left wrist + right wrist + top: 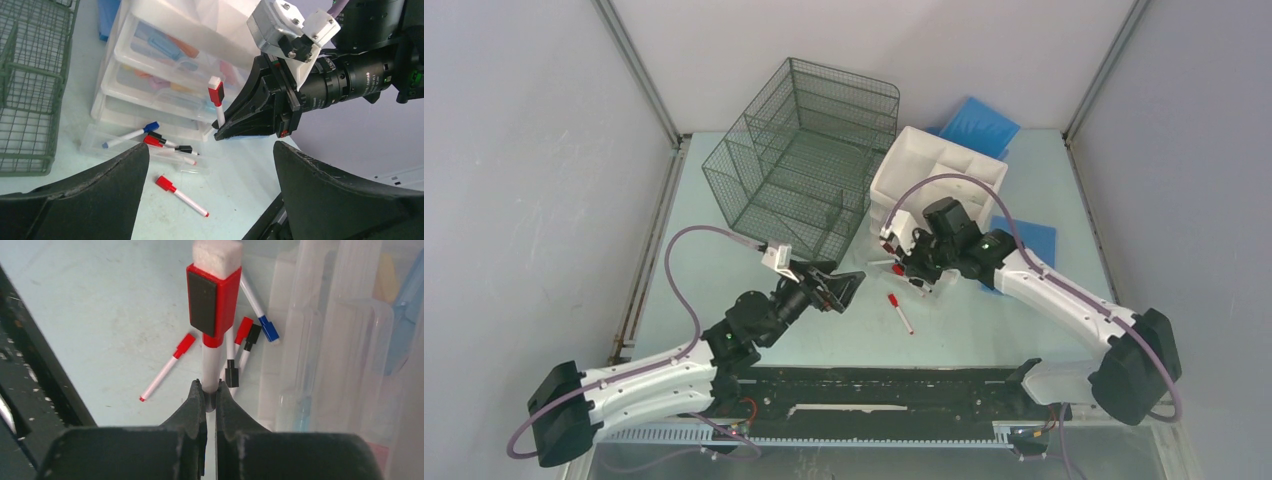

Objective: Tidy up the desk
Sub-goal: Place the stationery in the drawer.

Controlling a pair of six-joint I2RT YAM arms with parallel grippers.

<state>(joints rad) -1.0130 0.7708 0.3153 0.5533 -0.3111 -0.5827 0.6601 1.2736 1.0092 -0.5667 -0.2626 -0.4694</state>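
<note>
The pale mint-green desk (969, 330) carries a loose red-capped marker (900, 313) near the front middle. It also shows in the left wrist view (181, 196) and the right wrist view (165, 367). My right gripper (906, 262) is shut on another red-capped marker (212, 305) with a white felt top, held upright above a clear pulled-out drawer (150, 145) that holds several markers (247, 337). My left gripper (839, 290) is open and empty, high over the desk just left of the loose marker, with its jaws wide apart (210, 170).
A dark wire-mesh organizer (809, 160) stands at the back left. A white plastic drawer unit (939, 170) stands behind the right gripper, with coloured items in its drawers (165, 55). Blue flat pieces lie at the back (979, 125) and to the right (1029, 240). A black rail (874, 385) runs along the front.
</note>
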